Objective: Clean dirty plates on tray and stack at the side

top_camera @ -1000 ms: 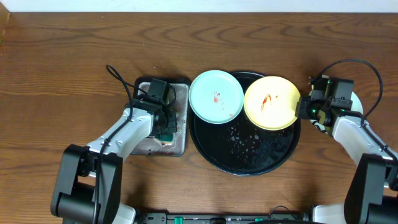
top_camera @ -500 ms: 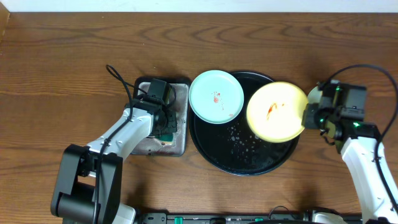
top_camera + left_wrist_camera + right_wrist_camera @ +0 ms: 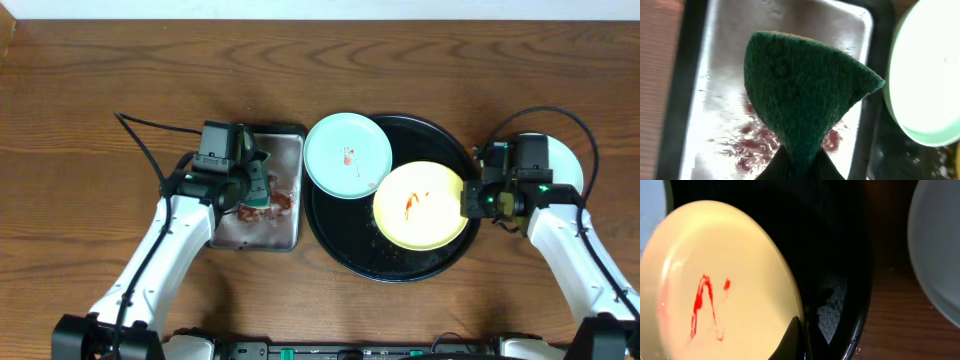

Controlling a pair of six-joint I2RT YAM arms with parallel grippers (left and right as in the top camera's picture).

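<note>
Lifting the green sponge (image 3: 800, 95) clamped in our left gripper (image 3: 799, 167) while our right gripper (image 3: 468, 198) drags its pinched yellow plate (image 3: 418, 205) inward for scrubbing

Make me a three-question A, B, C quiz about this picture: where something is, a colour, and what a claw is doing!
1. Where is the yellow plate?
A. over the black tray
B. on the floor
C. leaning on a wall

2. What colour is the sponge in the left gripper?
A. pink
B. green
C. orange

3. What is the right gripper doing?
A. wide open, empty
B. pointing at the ceiling
C. shut on the yellow plate's rim

Answers:
1 A, the black tray shows beneath it.
2 B, it looks dark green in the left wrist view.
3 C, it pinches the plate's edge.
</note>
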